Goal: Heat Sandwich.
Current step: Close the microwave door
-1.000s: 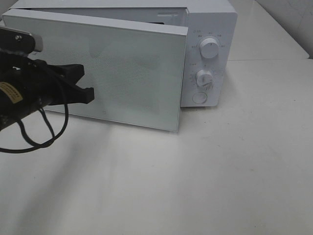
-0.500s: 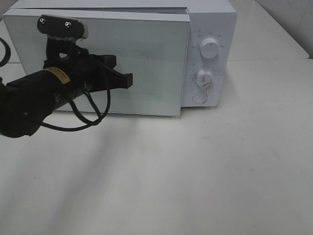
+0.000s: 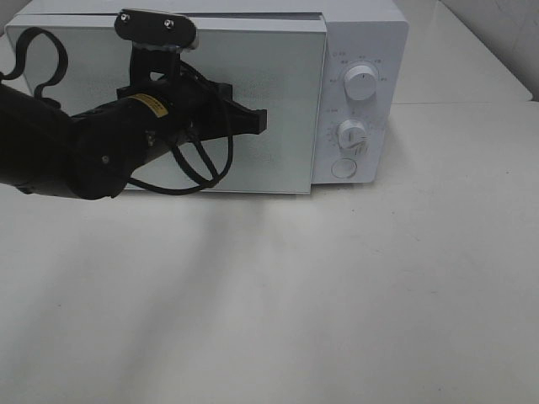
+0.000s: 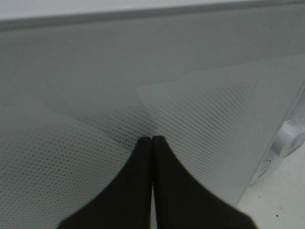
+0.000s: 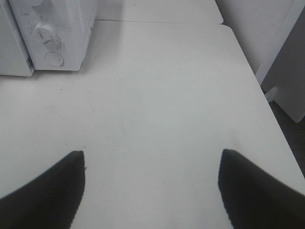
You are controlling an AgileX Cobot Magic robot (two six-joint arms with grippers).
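The sandwich is out of view. A white microwave point(image 3: 364, 50) stands at the back of the table, its pale dotted door point(image 3: 286, 84) lying flat against the front, or nearly so. My left gripper point(image 3: 262, 120) is shut with nothing in it. Its tips point(image 4: 152, 139) are at the right part of the door; whether they touch it I cannot tell. The right gripper point(image 5: 151, 153) appears only in the right wrist view. There it is open and empty above bare table, to the right of the microwave point(image 5: 62, 28).
On the microwave's right panel are two round knobs point(image 3: 360, 82) point(image 3: 351, 135) and a round button point(image 3: 344, 168). The white table point(image 3: 337, 295) spreads out in front. Its right edge point(image 5: 252, 76) borders a white panel point(image 5: 286, 71) and darker floor.
The door has swung from ajar to nearly flat against the microwave. My left arm has moved up and to the right across the door, staying shut.
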